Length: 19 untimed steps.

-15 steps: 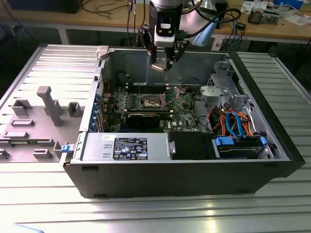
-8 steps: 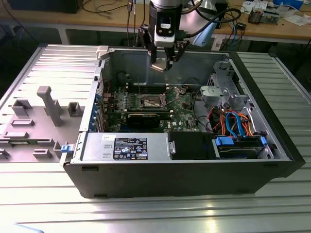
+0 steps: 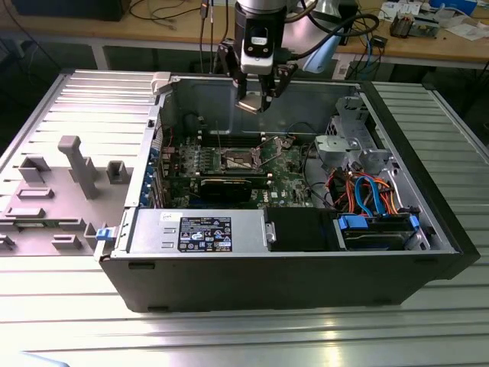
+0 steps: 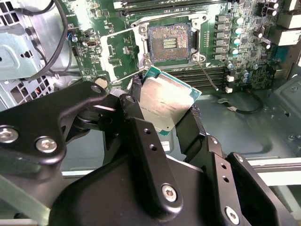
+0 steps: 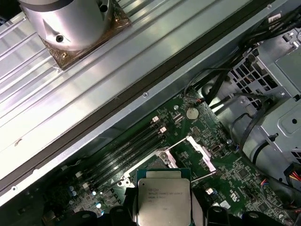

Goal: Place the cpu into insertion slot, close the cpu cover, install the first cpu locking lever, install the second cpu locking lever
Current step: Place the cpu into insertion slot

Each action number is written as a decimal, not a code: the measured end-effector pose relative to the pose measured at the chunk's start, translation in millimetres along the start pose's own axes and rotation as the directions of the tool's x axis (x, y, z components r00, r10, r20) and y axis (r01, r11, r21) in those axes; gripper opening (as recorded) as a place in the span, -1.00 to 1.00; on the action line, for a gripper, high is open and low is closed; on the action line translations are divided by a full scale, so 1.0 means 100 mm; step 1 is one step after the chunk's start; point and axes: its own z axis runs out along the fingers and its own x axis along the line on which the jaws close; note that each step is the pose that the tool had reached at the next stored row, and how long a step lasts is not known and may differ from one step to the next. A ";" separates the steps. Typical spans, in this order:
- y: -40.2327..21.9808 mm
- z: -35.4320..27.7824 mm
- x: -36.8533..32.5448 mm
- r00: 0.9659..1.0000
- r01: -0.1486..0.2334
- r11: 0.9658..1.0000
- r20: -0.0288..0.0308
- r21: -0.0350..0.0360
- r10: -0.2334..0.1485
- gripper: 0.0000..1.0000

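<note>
My gripper (image 3: 258,102) hangs above the open computer case, over the motherboard. It is shut on the cpu (image 4: 164,104), a small square chip with a dull silver top, pinched at two opposite edges between the black fingers (image 4: 136,92). The insertion slot (image 4: 169,41) lies bare below and beyond the chip, its dark pin field showing. Beside it the cpu cover (image 4: 115,54) is swung open. A thin locking lever (image 4: 208,75) sticks out from one socket corner. In the first wrist view the cpu (image 5: 163,200) hides most of the insertion slot (image 5: 153,165), with the cpu cover (image 5: 200,157) lying open alongside.
Long memory slots (image 5: 127,153) run next to the socket. A black labelled power supply (image 3: 205,233) lines the case's near wall. A drive cage with blue and orange cables (image 3: 367,191) fills the exterior view's right. A grey fixture (image 3: 76,164) stands outside the case on the left.
</note>
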 end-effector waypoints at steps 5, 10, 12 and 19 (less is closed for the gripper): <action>0.000 0.004 0.000 0.998 -0.061 0.998 0.005 -0.002 0.061 0.08; -0.020 0.011 0.029 0.993 -0.118 0.993 0.010 -0.004 0.118 0.08; -0.023 0.030 0.029 0.987 -0.160 0.987 0.014 -0.005 0.160 0.08; -0.025 0.051 0.028 0.965 -0.261 0.965 0.022 -0.009 0.261 0.08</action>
